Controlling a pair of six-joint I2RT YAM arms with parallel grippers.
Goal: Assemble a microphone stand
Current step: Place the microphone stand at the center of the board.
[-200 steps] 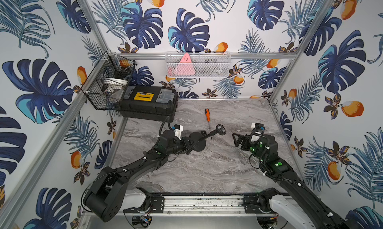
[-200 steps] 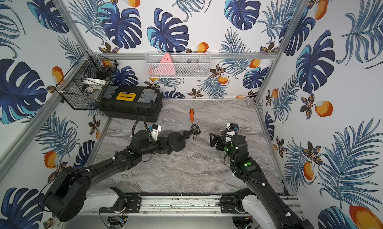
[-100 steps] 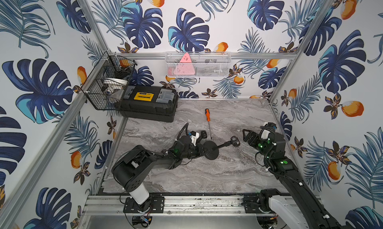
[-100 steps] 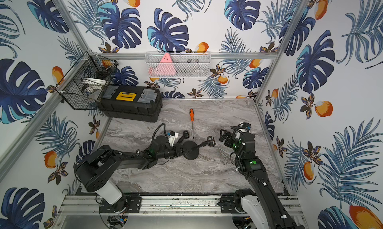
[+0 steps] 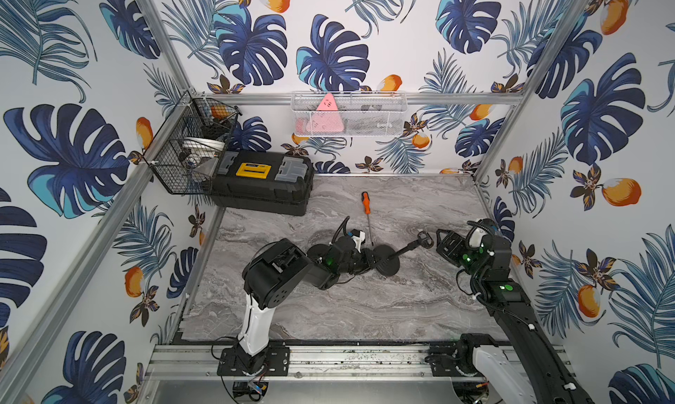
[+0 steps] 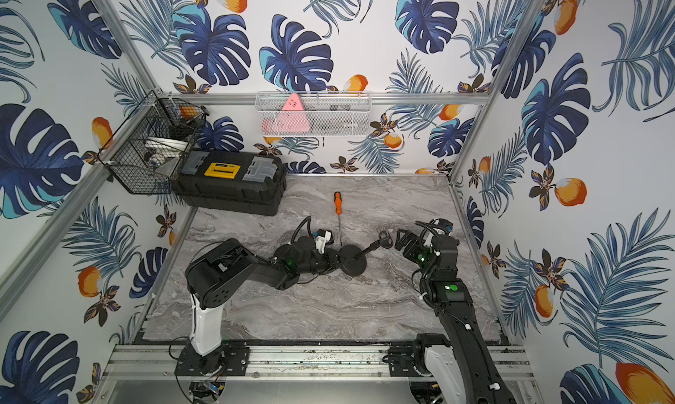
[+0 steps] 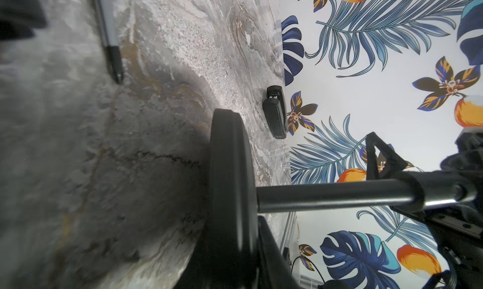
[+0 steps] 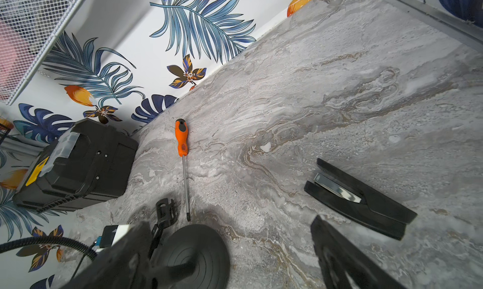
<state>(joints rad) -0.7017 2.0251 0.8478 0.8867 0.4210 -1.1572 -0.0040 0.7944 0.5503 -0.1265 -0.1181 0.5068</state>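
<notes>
The microphone stand, a round black base [image 5: 388, 263] [image 6: 353, 263] with a thin pole [image 5: 405, 248] [image 6: 369, 251], is upright over the marble table in both top views. My left gripper [image 5: 369, 259] [image 6: 334, 261] [image 7: 232, 261] is shut on the base's rim [image 7: 230, 175]. My right gripper [image 5: 441, 243] [image 6: 400, 242] [image 8: 230, 261] is open beside the pole's top joint [image 5: 424, 239] [image 7: 415, 189], its fingers [image 8: 337, 253] not yet around it. A black stapler [image 8: 360, 198] [image 7: 274, 112] lies flat on the table beside the right gripper.
An orange-handled screwdriver [image 5: 365, 203] [image 6: 338, 203] [image 8: 181, 138] lies behind the stand, tip toward it. A black toolbox [image 5: 263, 181] stands at the back left under a black wire basket [image 5: 190, 153]. A white mesh basket [image 5: 347, 113] hangs on the back wall.
My left arm has carried the stand to the right while folding its elbow forward. The right gripper backed off to the right and stays open beside the pole's top.
</notes>
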